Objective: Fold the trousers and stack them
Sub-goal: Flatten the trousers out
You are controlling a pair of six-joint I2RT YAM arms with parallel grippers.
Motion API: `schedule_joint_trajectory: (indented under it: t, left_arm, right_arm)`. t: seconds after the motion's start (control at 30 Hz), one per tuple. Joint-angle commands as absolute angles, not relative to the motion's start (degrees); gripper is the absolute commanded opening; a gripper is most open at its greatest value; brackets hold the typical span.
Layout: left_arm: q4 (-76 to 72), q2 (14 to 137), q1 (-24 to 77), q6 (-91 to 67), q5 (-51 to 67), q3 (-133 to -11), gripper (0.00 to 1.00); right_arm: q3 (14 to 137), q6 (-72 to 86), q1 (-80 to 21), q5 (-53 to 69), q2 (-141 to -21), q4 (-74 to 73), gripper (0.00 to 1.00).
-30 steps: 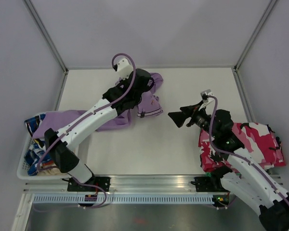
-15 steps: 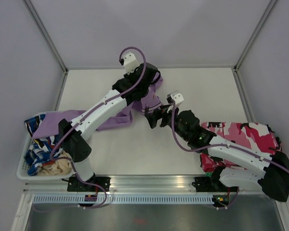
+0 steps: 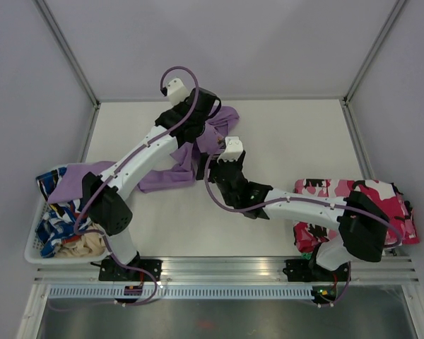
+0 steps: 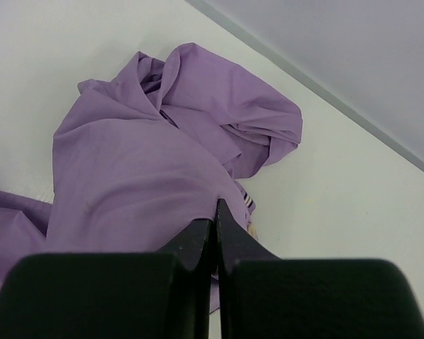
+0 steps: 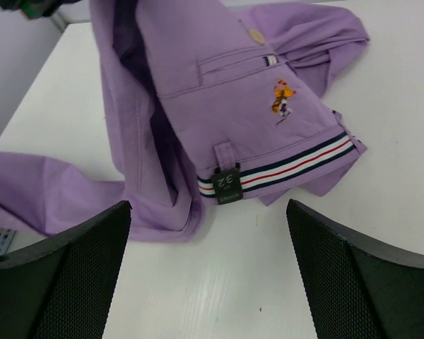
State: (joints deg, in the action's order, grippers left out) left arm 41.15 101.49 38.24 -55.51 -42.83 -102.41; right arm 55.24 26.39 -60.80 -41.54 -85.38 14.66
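While pinching a fold of the trousers (image 4: 148,162) between the pressed-together fingers of the left gripper (image 4: 215,212), holds that fold raised off the table (image 3: 290,141) at the far middle. Meanwhile brings the right gripper (image 5: 208,212), fingers spread wide and holding nothing, across from over the bare table left of the camouflage garment (image 3: 367,201) at the near right to just short of the waistband (image 5: 283,166). Looks like lining up a second grip so that spreading flat can begin; no folding done yet, judging by the rumpled heap. Shows thin lilac cloth, bunched at the far end, with a striped waistband, a small embroidered logo and a back pocket facing up. Trails one leg left and near, onto the far rim of the basket (image 3: 32,240) of patterned clothes.
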Motion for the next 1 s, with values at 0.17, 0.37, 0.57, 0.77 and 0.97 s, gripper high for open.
schedule_joint_trajectory:
  t: [0.17, 0.37, 0.57, 0.77, 0.97]
  left_arm:
    - [41.6, 97.6, 35.2, -60.4, -37.4, -99.4, 0.02]
    - [41.5, 97.3, 33.8, -61.0, -34.4, -99.2, 0.02]
    - [41.5, 96.2, 33.0, -60.9, -33.8, -98.6, 0.02]
    - [41.1, 94.4, 31.7, -61.8, -31.7, -96.6, 0.02]
    - [40.6, 93.5, 30.2, -62.0, -30.1, -95.3, 0.02]
  right_arm:
    - [64.2, 28.5, -61.2, -51.8, -95.7, 11.9, 0.95]
    - [66.3, 26.4, -61.2, -55.3, -101.2, 11.8, 0.94]
    - [66.0, 21.3, -61.2, -60.1, -103.7, 14.9, 0.91]
    - [66.2, 12.7, -60.3, -59.5, -109.4, 26.6, 0.92]
    - [67.3, 14.8, -60.4, -56.5, -109.6, 27.2, 0.98]
